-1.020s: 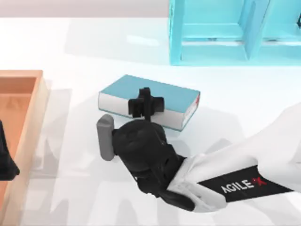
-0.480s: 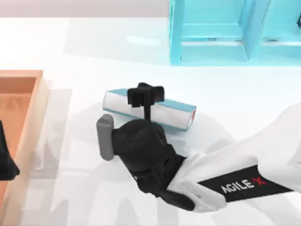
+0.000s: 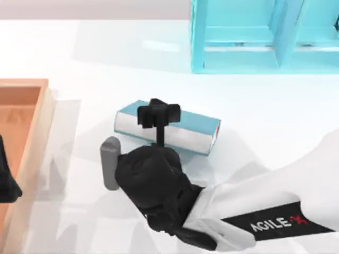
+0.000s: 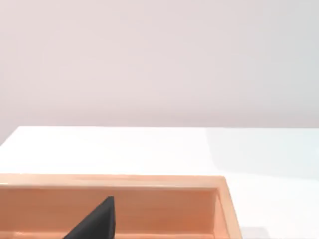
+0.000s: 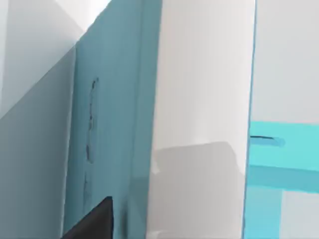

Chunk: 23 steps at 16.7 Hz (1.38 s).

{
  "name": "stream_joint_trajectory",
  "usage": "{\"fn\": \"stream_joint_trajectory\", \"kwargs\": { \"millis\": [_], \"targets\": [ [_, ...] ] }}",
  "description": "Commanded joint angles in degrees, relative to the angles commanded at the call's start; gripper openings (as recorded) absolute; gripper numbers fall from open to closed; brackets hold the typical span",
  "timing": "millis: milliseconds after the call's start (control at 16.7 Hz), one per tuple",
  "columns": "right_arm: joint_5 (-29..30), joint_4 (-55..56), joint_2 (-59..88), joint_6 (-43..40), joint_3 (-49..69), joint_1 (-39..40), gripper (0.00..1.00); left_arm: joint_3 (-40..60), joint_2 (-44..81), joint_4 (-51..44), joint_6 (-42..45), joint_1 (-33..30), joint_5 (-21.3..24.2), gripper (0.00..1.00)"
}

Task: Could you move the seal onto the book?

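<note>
Right arm reaches across the worktop point(image 3: 63, 47) from the near right. Its right hand point(image 3: 158, 115) hangs directly over the book point(image 3: 198, 123). Whether its fingers grip anything cannot be told; the seal cannot be made out. The book lies mid-worktop, page edges toward the arm. Beyond it stands a cyan shelf unit point(image 3: 233, 37). Left arm sits parked by the wooden tray point(image 3: 32, 106).

Risk, as judged: a release from height would let the seal topple or roll off the cover.

A rendered, office-like set, probably: a plain white desk point(image 3: 106, 53) before a blank wall point(image 4: 159, 59), a cyan shelf point(image 3: 238, 37) beyond the end effector point(image 3: 157, 114), a wooden tray point(image 3: 24, 106) beside it.
</note>
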Motion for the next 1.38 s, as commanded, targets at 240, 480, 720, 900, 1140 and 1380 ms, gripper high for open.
{"fn": "stream_joint_trajectory", "kwargs": {
  "millis": [240, 480, 720, 900, 1140, 1380],
  "targets": [
    [7.99, -11.74, -4.66, 11.78, -3.6, 10.0, 1.0, 0.0, 0.0, 0.0, 0.0, 0.0, 0.0, 1.0],
    [14.85, -20.83, -8.24, 20.24, -7.05, 17.94, 1.0, 0.0, 0.0, 0.0, 0.0, 0.0, 0.0, 1.0],
    [15.65, -21.76, -8.74, 21.12, -7.48, 18.78, 1.0, 0.0, 0.0, 0.0, 0.0, 0.0, 0.0, 1.0],
    [14.94, -21.7, -9.06, 21.31, -7.78, 17.98, 1.0, 0.0, 0.0, 0.0, 0.0, 0.0, 0.0, 1.0],
    [7.41, -21.66, -17.32, 24.83, -14.96, 11.68, 1.0, 0.0, 0.0, 0.0, 0.0, 0.0, 0.0, 1.0],
    [-7.28, -22.43, -34.76, 31.64, -27.13, -0.45, 1.0, 0.0, 0.0, 0.0, 0.0, 0.0, 0.0, 1.0]
  ]
}}
